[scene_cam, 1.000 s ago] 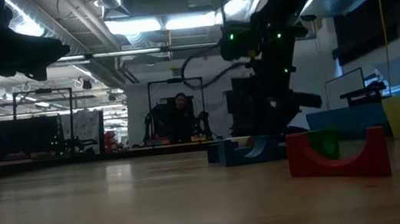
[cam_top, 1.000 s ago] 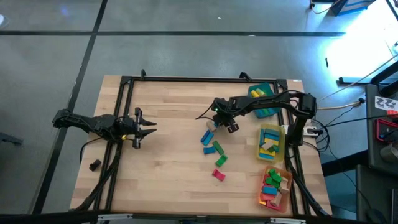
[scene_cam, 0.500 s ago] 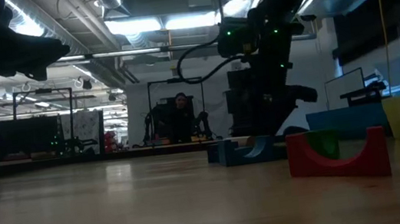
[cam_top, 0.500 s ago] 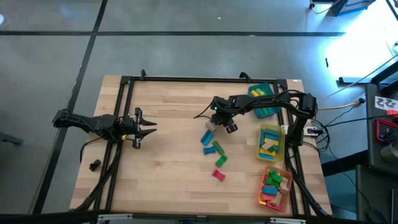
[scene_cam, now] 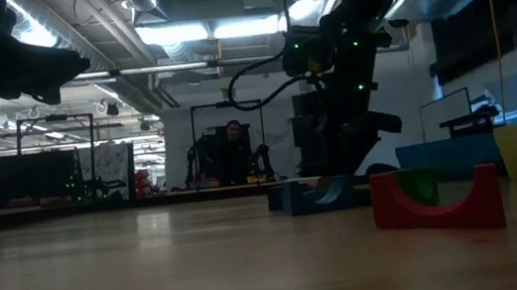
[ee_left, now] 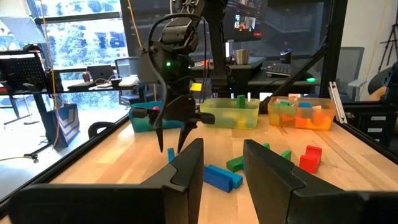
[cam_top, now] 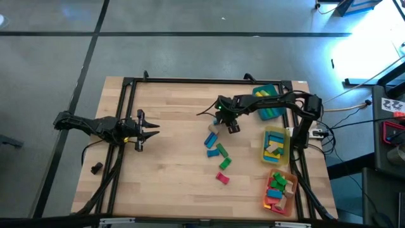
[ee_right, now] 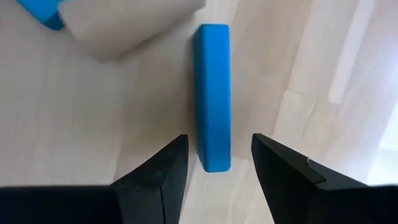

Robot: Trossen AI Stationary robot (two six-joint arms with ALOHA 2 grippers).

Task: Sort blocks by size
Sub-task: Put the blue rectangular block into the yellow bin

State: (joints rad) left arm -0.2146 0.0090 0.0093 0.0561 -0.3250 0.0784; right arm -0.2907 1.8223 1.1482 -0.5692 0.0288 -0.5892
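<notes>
My right gripper (cam_top: pixel 228 125) hangs open over the table's middle right, fingers pointing steeply down. In the right wrist view its fingers stand on either side of one end of a blue bar (ee_right: pixel 212 93) that lies flat on the table, without touching it. A plain wood block (ee_right: pixel 130 25) lies just beyond the bar. More blocks lie toward the near edge: three blue ones (cam_top: pixel 211 140), two green ones (cam_top: pixel 221 151) and a red one (cam_top: pixel 222 178). My left gripper (cam_top: pixel 147 130) waits open and level at the table's left, holding nothing.
Three trays holding blocks stand along the right edge: teal (cam_top: pixel 269 109) at the far end, yellow (cam_top: pixel 286 147) in the middle, orange (cam_top: pixel 288 197) nearest. A small dark lump (cam_top: pixel 96 168) lies near the left edge. Bare wood stretches between the two arms.
My right gripper has rolled about the line it points along while staying over the blue bar. Its fingers stand as far apart as before. The blocks have not moved.
</notes>
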